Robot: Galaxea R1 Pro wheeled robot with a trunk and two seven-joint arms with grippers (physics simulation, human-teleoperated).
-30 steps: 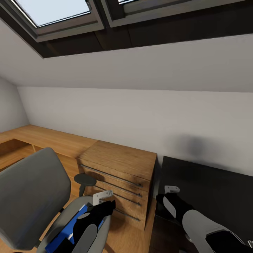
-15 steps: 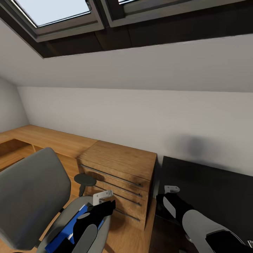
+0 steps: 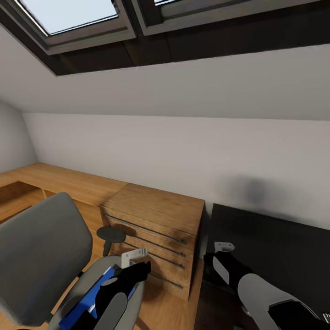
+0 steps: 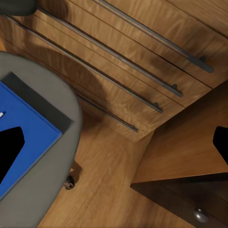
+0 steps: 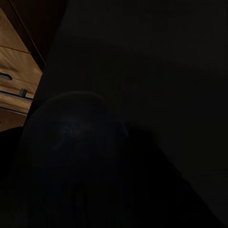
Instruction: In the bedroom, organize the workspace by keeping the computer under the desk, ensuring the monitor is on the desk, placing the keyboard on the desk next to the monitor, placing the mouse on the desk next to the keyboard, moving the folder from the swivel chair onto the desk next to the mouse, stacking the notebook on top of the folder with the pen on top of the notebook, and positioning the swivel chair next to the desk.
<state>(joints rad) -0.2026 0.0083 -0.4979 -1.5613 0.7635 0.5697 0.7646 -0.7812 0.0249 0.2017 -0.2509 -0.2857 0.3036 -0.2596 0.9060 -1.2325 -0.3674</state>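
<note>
Blue folder (image 3: 87, 300) on swivel chair (image 3: 39, 256); left pincer (image 3: 134, 257) above.

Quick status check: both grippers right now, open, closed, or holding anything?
Left gripper: open, fingers spread wide, holding nothing, over the edge of the swivel chair seat beside the folder.
Right gripper: cannot be told; its wrist view is too dark.

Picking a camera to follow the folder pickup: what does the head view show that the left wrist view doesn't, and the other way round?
Head view alone: the skylight, the swivel chair backrest, both arms, and the glossy black top at right. Left wrist view alone: a chair caster on the wood floor and a round knob on a dark cabinet. Shared: the blue folder on the grey seat, and the wooden drawer unit.
</note>
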